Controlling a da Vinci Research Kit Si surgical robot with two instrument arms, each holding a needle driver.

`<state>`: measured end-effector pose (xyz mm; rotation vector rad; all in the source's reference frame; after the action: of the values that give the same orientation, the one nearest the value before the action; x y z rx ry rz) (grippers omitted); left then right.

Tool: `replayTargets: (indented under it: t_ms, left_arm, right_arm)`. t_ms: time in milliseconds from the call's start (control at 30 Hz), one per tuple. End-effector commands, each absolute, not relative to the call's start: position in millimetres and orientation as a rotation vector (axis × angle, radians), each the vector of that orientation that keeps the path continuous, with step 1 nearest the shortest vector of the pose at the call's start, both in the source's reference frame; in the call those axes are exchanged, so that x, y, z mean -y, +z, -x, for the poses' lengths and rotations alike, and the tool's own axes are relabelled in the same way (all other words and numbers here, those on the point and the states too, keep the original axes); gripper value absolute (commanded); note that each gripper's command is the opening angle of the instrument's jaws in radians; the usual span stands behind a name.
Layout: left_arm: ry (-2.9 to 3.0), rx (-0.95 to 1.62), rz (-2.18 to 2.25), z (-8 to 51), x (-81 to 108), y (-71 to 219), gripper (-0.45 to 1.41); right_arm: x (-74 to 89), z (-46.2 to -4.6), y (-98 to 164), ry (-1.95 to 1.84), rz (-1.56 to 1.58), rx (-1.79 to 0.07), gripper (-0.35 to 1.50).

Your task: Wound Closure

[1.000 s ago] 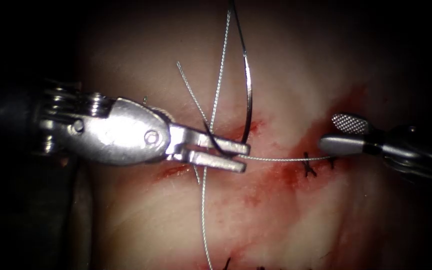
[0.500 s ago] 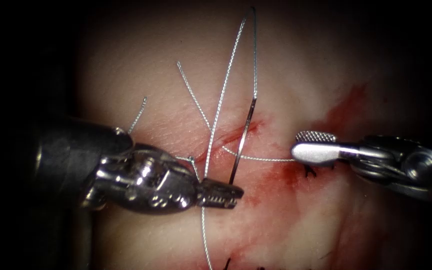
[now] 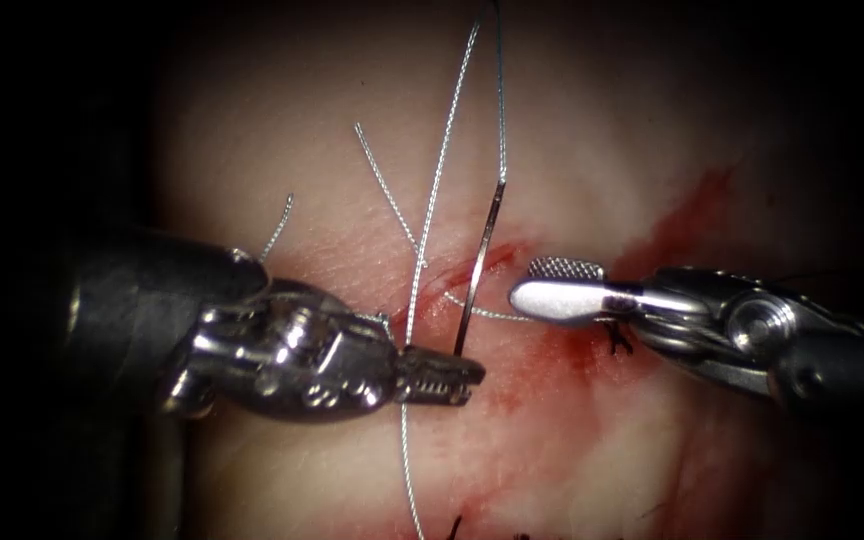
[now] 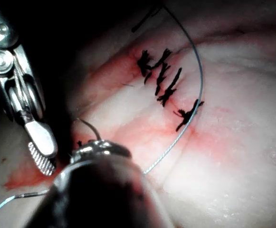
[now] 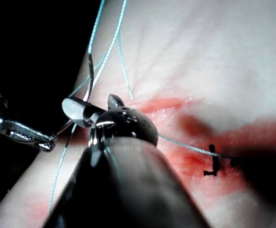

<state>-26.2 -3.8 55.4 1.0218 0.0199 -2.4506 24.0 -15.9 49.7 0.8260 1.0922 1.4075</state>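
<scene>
Near the middle of the tissue [image 3: 302, 120], just off the reddened cut [image 3: 472, 265], we find the left tool [image 3: 442, 378] clamped on the lower end of the needle [image 3: 480, 270]. The needle stands free of the tissue, its curve rising to the end where the thread [image 3: 437, 180] joins it. The right tool [image 3: 552, 285] holds nothing; its jaws stand apart, tips just beside the needle's shaft on the right of the cut. Against the two earlier endoscope pictures it has travelled leftward, away from the dark stitch [image 3: 617, 340] and toward the needle, so we judge the step in hand to be an approach to the needle held out by the left tool. Whether a pass over is meant, we cannot tell. Any grasp here would call for the open jaws to meet the shaft squarely, well above the left tool's grip, and for the left tool to hold firm until the other has closed. Room is tight: a thread strand runs across the tissue under the right tool's jaws toward the stitch, a long strand climbs close beside the needle, and a loose cut end [image 3: 382, 180] lies just to the left, so any of them could be caught with the needle. Open room lies toward the far edge of the tissue, above both tools. Toward the near edge there is red fluid [image 3: 552, 360] and a thread strand hanging down.
</scene>
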Motion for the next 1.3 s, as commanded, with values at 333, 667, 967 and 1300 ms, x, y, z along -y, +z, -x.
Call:
replayTargets:
  t_ms: [333,667,967,1300]
  left_arm:
    - [-2.454,-0.043,-1.091,27.6,4.4,55.6,-0.45]
    - [-2.471,-0.045,-1.142,28.0,4.5,55.5,-0.45]
    - [-2.809,-0.272,-1.479,28.1,3.0,54.3,0.86]
    - [-3.006,-0.52,-1.861,21.0,-4.2,46.9,0.93]
  right_arm:
    - [14.8,-26.9,50.7,1.395,-0.795,-1.156,0.68]
    - [14.3,-27.4,51.0,1.376,-0.779,-1.165,-0.03]
    - [13.6,-26.1,51.5,1.235,-0.773,-1.231,-0.35]
    - [10.5,-19.2,53.2,1.205,-0.646,-1.401,-0.35]
